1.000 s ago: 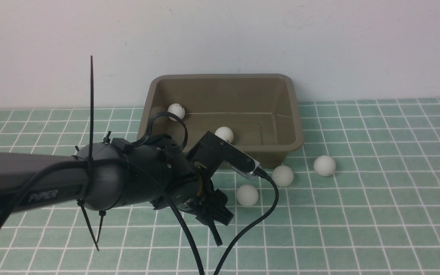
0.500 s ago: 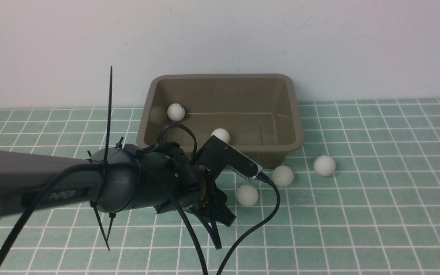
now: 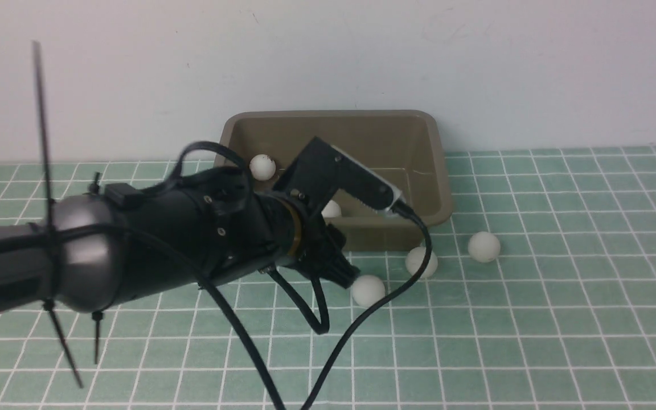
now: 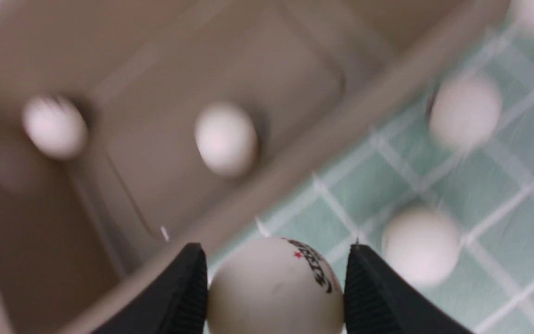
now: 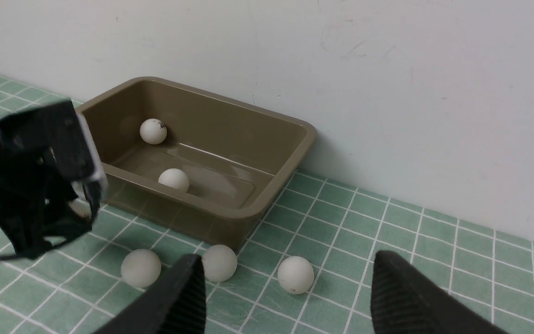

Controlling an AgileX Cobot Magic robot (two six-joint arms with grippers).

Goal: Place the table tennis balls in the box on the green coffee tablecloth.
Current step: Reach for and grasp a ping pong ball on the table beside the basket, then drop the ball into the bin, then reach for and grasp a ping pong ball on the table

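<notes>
White, one table tennis ball (image 4: 274, 287) is being pinched by the left gripper (image 4: 275, 260) above the green coffee tablecloth (image 3: 533, 319), just short of the box (image 3: 333, 115) and its near rim; the carry is seemingly underway, needing rim clearance before releasing

You're in a robot lab setup: bare white wall (image 3: 476, 57) upper frame, gridded tablecloth (image 3: 533, 341) below, cable-tied arm (image 3: 151, 245) at left.

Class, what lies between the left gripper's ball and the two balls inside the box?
The box's near wall, beyond the held ball; the left wrist view shows it.
</notes>
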